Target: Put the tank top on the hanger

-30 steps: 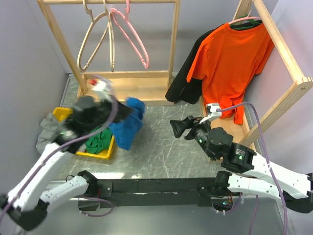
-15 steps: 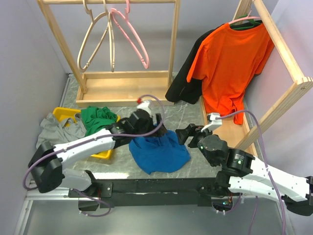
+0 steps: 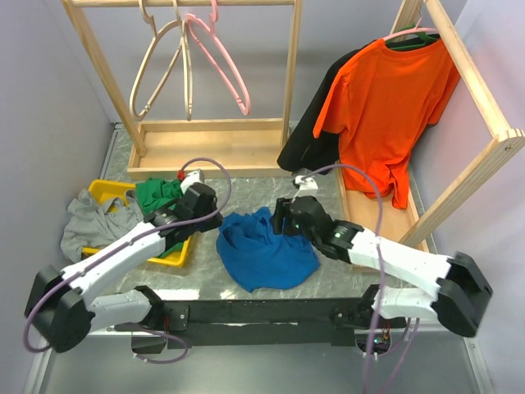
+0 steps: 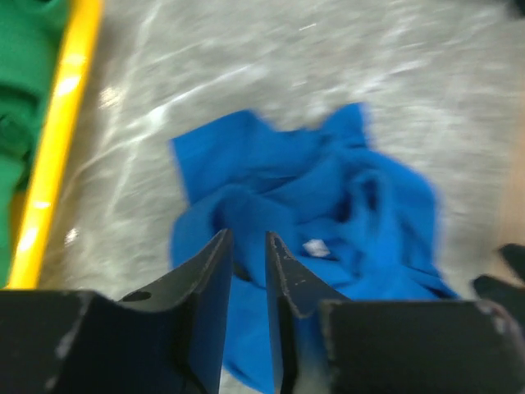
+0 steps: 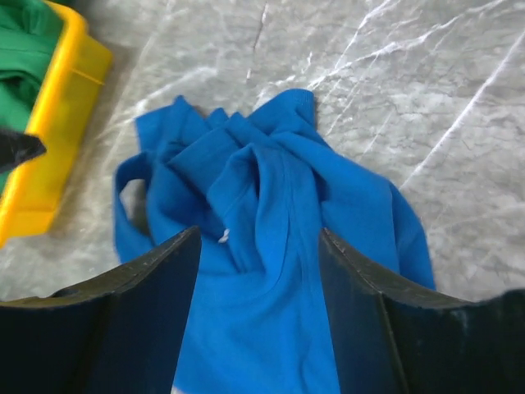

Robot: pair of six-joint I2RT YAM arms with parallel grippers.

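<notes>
The royal-blue tank top [image 3: 267, 254] lies crumpled on the marble table between both arms, its white neck label [image 5: 223, 236] facing up. My left gripper [image 3: 215, 220] hovers at the top's left edge, its jaws a narrow gap apart with nothing between them [image 4: 248, 238]; the tank top [image 4: 328, 197] lies beyond its tips. My right gripper [image 3: 277, 223] hangs over the far right part of the tank top [image 5: 271, 246], open wide [image 5: 258, 238] and empty. The pink hanger [image 3: 221, 57] hangs on the wooden rack at the back left, far from both grippers.
A yellow bin [image 3: 102, 187] with a green garment [image 3: 160, 197] sits left of the tank top, a grey garment [image 3: 82, 217] beside it. Pale wooden hangers [image 3: 160, 66] share the rack. An orange t-shirt [image 3: 385, 107] and a black garment [image 3: 308, 139] hang on the right.
The left gripper carried the tank top from the bin to the table, let it go, drew back left and narrowed. The right arm swung left over the tank top.
</notes>
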